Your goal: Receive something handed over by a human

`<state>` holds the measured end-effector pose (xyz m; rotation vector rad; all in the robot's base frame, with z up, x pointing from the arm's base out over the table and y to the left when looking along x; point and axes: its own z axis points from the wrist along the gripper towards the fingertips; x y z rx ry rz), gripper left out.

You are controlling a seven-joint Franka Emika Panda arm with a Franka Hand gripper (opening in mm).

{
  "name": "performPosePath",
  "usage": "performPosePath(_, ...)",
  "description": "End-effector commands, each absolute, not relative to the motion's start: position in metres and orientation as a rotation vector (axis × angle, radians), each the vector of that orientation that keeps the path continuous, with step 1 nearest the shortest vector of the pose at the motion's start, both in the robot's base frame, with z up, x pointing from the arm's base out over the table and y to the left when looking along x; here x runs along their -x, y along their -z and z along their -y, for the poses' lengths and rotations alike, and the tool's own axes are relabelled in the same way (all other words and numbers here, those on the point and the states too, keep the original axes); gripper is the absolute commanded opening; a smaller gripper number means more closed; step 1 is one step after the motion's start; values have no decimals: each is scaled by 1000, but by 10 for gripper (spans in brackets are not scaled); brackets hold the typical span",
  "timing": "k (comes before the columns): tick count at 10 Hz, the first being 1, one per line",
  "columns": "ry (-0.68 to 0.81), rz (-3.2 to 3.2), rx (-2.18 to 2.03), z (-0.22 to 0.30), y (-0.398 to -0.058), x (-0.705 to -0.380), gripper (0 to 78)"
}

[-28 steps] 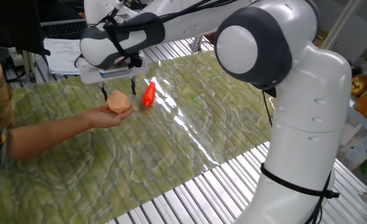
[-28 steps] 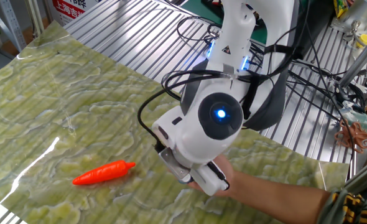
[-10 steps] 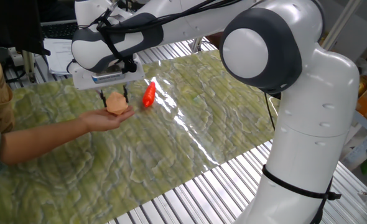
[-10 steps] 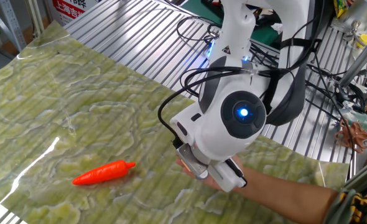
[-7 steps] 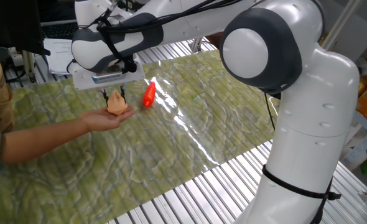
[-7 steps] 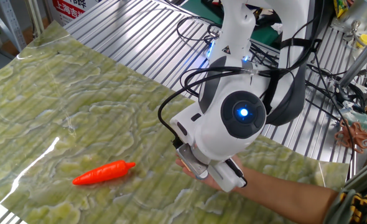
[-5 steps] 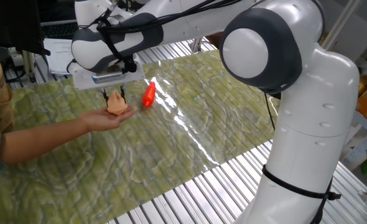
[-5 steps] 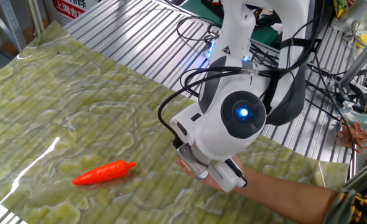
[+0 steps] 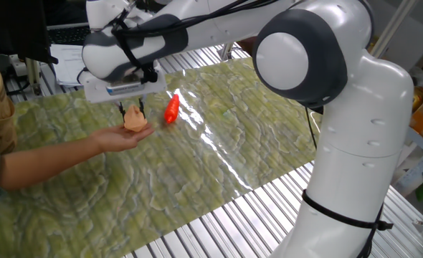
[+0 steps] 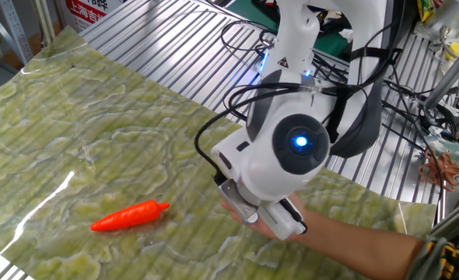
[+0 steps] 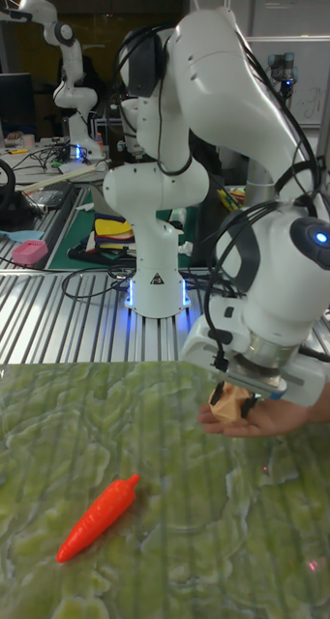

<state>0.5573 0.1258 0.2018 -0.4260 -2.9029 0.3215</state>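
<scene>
The hand (image 9: 125, 136) lay palm-up just above the worktop (image 9: 219, 165), evidently so the lump (image 9: 133, 119) sat exposed for a top-down grasp. The gripper (image 9: 131, 110) hung straight over it, its fingers (image 11: 221, 397) closed in on the lump's sides, apparently gripping it while it rested on the palm. A toy carrot (image 9: 171, 108) lay on the worktop at about two o'clock from the lump, apart and unneeded. Counted: one hand, one lump, one toy carrot, one gripper with two fingers.
</scene>
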Motion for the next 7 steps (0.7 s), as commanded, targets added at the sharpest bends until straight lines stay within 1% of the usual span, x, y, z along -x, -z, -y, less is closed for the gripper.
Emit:
performPosePath(1,-283,2788,397,-105,-273,-577,11)
performPosePath(2,-283,2788,397,-105,-273,-577,11)
performPosePath(4,-284,2787,391,-95,-286,-591,11)
performPosePath(7,-324,2855,374,-85,-287,-598,11)
